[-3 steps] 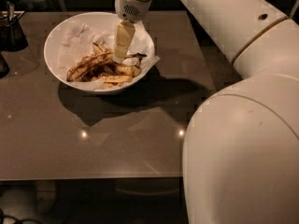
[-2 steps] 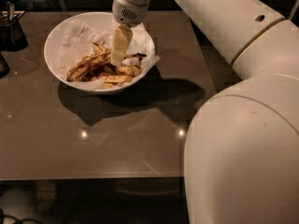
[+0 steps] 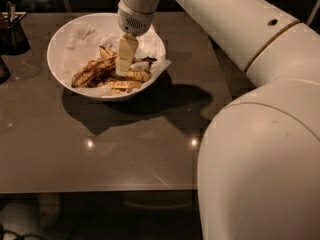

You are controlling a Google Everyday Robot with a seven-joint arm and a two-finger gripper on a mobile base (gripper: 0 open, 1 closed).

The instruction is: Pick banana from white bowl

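The robot's big white arm (image 3: 260, 149) fills the near right corner and reaches over the brown table (image 3: 100, 154) toward its far edge. The white bowl (image 3: 50, 64) stands near that far edge, left of the middle, lined with crumpled white paper (image 3: 82, 36). The banana (image 3: 92, 70), streaked brown-black, lies in the bowl's left half, with shorter banana pieces (image 3: 127, 84) to its right. The gripper (image 3: 121, 71) points down into the bowl, its tip just beside the banana's right end; it grips nothing. A small dark container (image 3: 12, 31) stands at the far left corner.
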